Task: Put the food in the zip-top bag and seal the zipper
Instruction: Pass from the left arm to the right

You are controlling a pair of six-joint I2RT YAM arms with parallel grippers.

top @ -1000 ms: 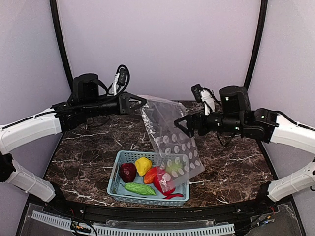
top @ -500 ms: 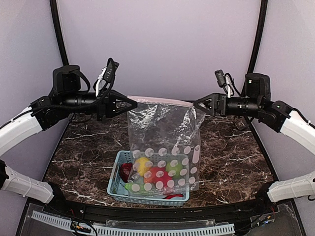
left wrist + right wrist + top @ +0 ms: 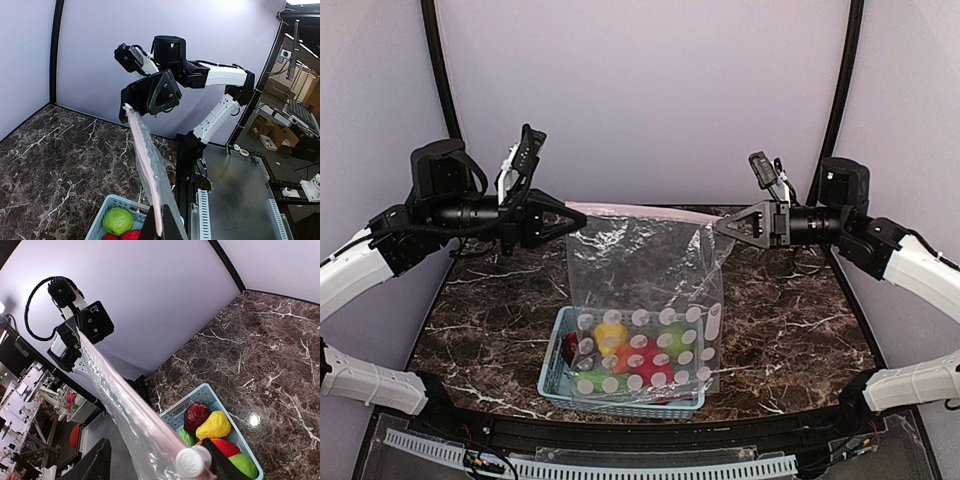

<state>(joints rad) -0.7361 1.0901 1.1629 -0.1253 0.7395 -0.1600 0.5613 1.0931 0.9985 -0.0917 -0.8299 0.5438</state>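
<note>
Risk, top view: zip-top bag (image 3: 645,290) stretched taut between left pincer (image 3: 563,213) at 9 and right pincer (image 3: 718,228) at 3, left clamped on top corner, right still closing at the other; corner slip or torn zipper (image 3: 640,211) under harder pull. Unbagged food (image 3: 610,335) in basket (image 3: 552,378) at 6 on bench (image 3: 490,300), behind hanging bag.
Left wrist: mouth edge pulled flat, no gap for loading.
Right wrist: slider tab (image 3: 192,461) just beside own finger; possible snag.
</note>
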